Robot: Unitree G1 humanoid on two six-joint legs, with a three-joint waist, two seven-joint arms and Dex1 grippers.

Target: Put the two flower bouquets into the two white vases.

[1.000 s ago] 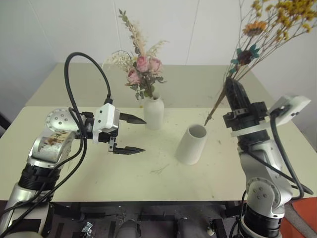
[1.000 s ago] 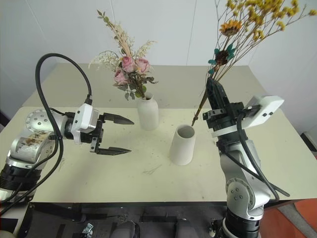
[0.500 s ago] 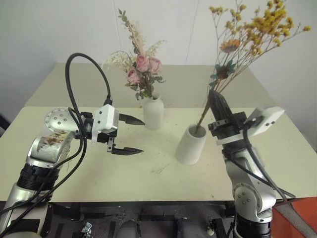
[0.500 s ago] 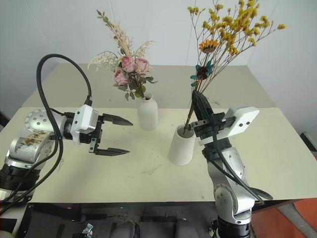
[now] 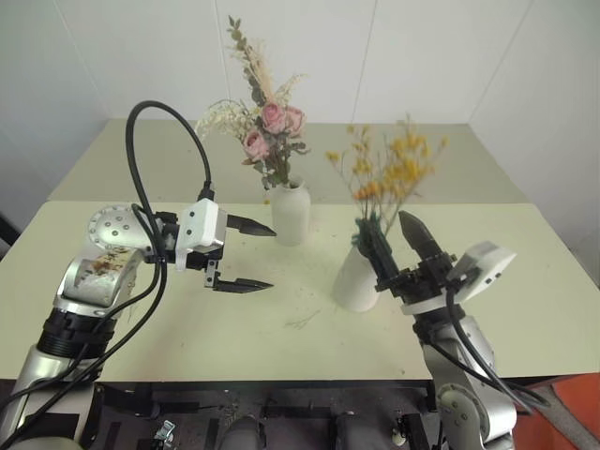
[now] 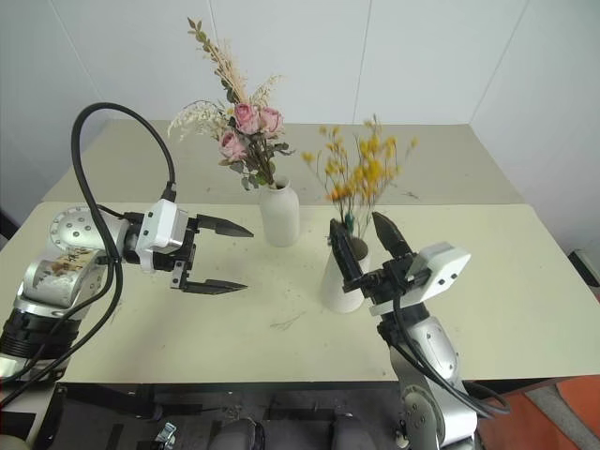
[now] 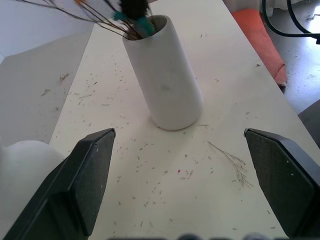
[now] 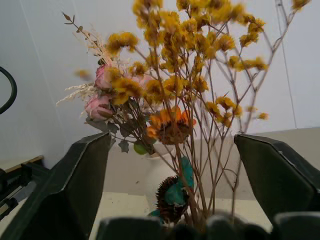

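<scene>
Yellow bouquet [image 5: 389, 178] standing upright in cylinder vase [image 5: 355, 278] just ahead of wide-open, empty right gripper [image 5: 397, 246]; rose bouquet [image 5: 265, 131] in bottle vase [image 5: 291, 212] beyond wide-open, empty left gripper [image 5: 251, 254].

Yellow bouquet [image 6: 361, 173] stands in the cylinder vase [image 6: 337, 281]; right gripper [image 6: 361, 246] spread around it; rose bouquet [image 6: 239, 136] in the bottle vase [image 6: 279, 215], far left.

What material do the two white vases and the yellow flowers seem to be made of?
Cylinder vase: probably ceramic or plaster, matte white with faint specks and no gloss. Bottle vase: the same dull white finish, likely ceramic. Yellow bouquet: seemingly dried real flowers, with thin brown woody stems and papery heads.
</scene>
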